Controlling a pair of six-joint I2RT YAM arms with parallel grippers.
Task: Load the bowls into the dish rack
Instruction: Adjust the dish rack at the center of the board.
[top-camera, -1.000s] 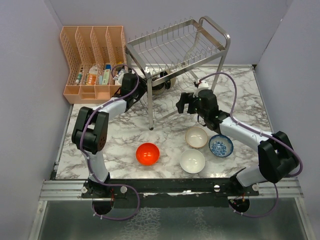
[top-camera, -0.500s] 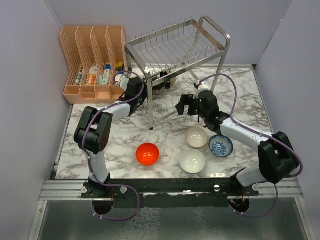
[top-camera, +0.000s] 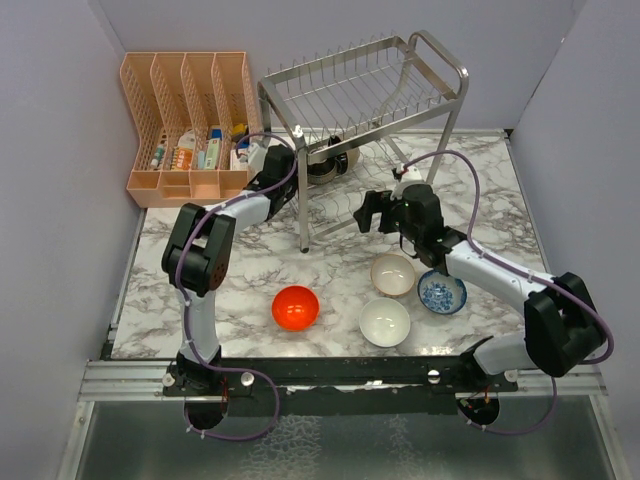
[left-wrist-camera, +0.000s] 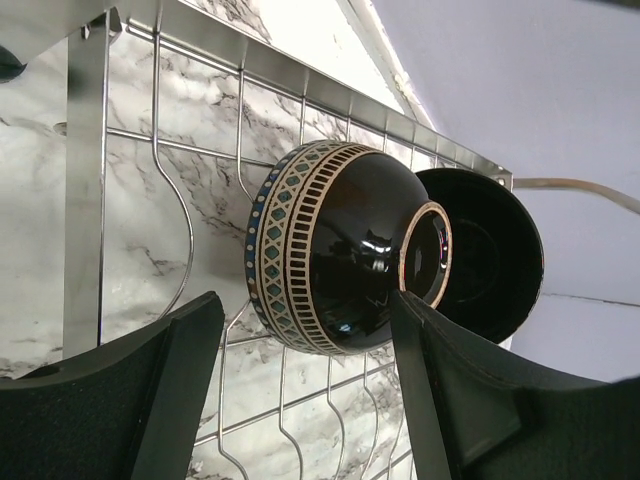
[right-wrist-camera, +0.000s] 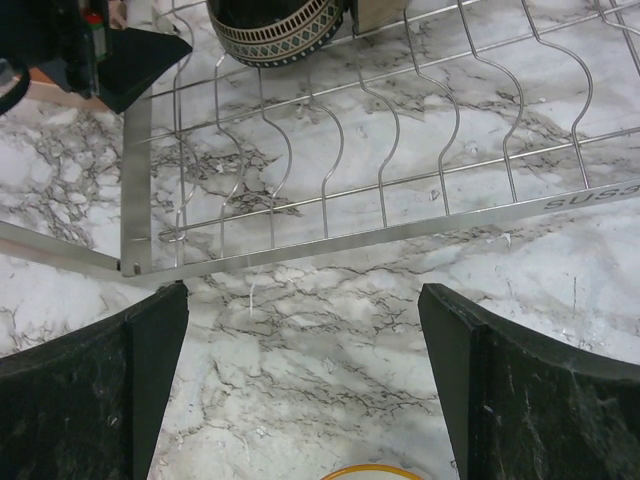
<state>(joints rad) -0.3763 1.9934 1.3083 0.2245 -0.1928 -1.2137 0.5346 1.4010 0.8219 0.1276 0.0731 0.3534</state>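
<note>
The steel dish rack (top-camera: 440, 52) stands at the back centre. A dark brown bowl (left-wrist-camera: 340, 250) with a patterned band lies on its side on the lower-tier wires (left-wrist-camera: 85, 150), also seen from above (top-camera: 325, 170) and in the right wrist view (right-wrist-camera: 275, 30). My left gripper (left-wrist-camera: 305, 300) is open around its lower part: the right finger (left-wrist-camera: 470, 390) touches the foot ring, the left finger (left-wrist-camera: 150, 390) stands clear. My right gripper (right-wrist-camera: 300, 310) hangs open over bare marble before the rack's front bar (right-wrist-camera: 400, 235). Red (top-camera: 296, 307), white (top-camera: 385, 321), beige (top-camera: 393, 273) and blue-patterned (top-camera: 441, 291) bowls sit on the table.
A peach slotted organiser (top-camera: 185, 125) with small items stands at the back left, beside my left arm. A dark round shape (left-wrist-camera: 490, 255) lies just behind the brown bowl. Grey walls close in both sides. The beige bowl's rim (right-wrist-camera: 370, 472) shows right below my right gripper.
My left arm has pushed further right under the rack's upper tier, and the rack has shifted slightly right and back. The right gripper has opened a little wider, staying in place.
</note>
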